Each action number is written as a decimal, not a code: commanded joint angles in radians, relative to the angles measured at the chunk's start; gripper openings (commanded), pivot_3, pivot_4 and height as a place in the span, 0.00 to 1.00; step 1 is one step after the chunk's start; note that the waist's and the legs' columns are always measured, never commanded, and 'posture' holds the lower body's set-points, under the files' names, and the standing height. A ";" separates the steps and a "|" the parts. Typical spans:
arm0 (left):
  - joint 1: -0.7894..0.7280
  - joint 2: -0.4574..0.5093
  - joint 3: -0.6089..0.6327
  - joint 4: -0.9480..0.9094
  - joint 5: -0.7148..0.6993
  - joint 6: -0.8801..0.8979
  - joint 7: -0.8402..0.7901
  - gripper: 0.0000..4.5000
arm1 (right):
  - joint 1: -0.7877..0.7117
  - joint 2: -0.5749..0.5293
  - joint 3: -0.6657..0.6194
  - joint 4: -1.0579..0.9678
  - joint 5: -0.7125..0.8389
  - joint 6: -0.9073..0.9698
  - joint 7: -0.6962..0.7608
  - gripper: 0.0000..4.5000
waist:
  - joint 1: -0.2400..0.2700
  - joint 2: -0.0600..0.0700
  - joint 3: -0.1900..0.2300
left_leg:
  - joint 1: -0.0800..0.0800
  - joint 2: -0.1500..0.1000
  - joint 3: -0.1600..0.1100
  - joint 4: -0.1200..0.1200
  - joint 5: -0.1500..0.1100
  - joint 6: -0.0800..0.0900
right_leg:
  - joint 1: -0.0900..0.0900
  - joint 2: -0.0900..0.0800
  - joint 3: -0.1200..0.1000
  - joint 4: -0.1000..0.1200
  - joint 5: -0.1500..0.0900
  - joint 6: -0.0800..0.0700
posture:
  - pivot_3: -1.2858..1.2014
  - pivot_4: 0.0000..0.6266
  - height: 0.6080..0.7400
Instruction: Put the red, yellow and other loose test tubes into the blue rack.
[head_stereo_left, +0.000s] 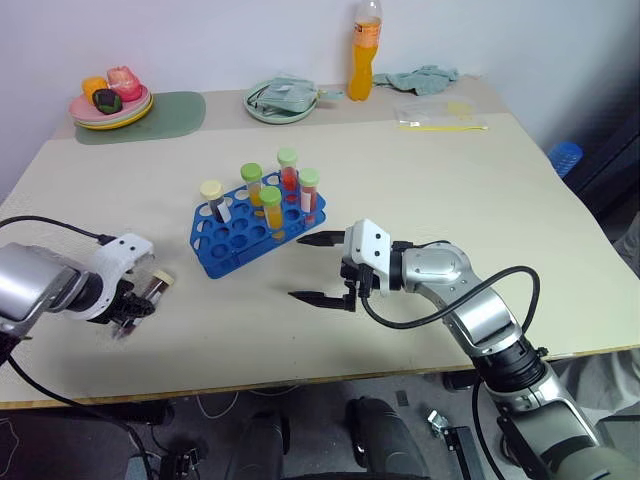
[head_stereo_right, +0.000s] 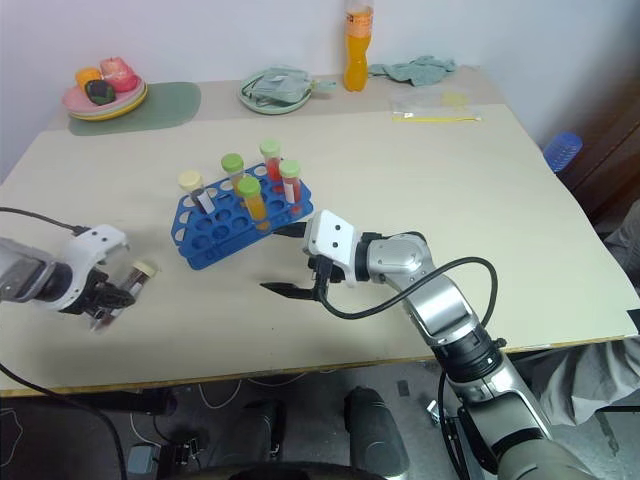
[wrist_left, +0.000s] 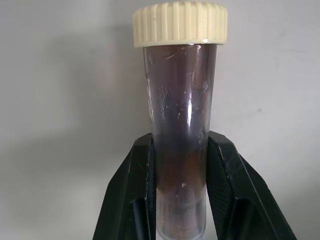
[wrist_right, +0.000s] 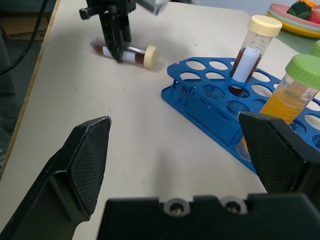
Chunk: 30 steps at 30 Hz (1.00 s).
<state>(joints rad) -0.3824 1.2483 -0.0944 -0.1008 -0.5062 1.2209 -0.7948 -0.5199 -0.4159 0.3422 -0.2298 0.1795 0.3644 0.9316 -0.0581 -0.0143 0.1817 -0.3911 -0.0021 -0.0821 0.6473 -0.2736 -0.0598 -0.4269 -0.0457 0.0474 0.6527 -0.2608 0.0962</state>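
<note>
Standing near the blue rack (head_stereo_left: 243, 232): right tool (head_stereo_left: 320, 268).

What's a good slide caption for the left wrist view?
Left tool shut on a dark maroon tube with a cream cap, above the pale table.
</note>
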 joint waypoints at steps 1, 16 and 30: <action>0.115 -0.110 0.391 -0.101 -0.004 -0.239 0.033 0.17 | 0.007 0.008 -0.017 -0.017 0.005 -0.014 -0.019 1.00 | 0.005 0.000 0.000 | 0.000 0.000 0.000 0.000 0.000 0.000 | 0.000 0.000 0.000 0.000 0.000 0.000 | 0.52 0.24 1.00; 0.289 -1.001 0.187 -0.375 0.502 -1.030 0.731 0.17 | 0.086 0.124 -0.082 0.179 -0.038 -0.065 -0.237 1.00 | 0.046 -0.004 -0.001 | 0.001 -0.003 0.003 0.002 0.001 -0.002 | 0.004 -0.004 0.002 -0.004 0.005 0.004 | 0.52 0.24 1.00; 0.210 -1.148 0.090 -0.089 0.508 -1.225 0.728 0.17 | 0.104 0.134 -0.095 0.153 -0.034 -0.049 -0.273 1.00 | 0.044 -0.004 -0.001 | 0.001 -0.002 0.003 0.003 0.001 -0.002 | 0.004 -0.002 0.002 -0.003 0.005 0.004 | 0.52 0.24 1.00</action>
<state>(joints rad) -0.1614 0.1043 0.0030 -0.1760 0.0147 0.0266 -0.0566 -0.4143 -0.2882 0.2652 -0.0351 0.1395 0.3207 0.6646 -0.0140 -0.0186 0.1804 -0.3902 -0.0044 -0.0792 0.6498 -0.2727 -0.0614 -0.4234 -0.0480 0.0496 0.6493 -0.2562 0.0999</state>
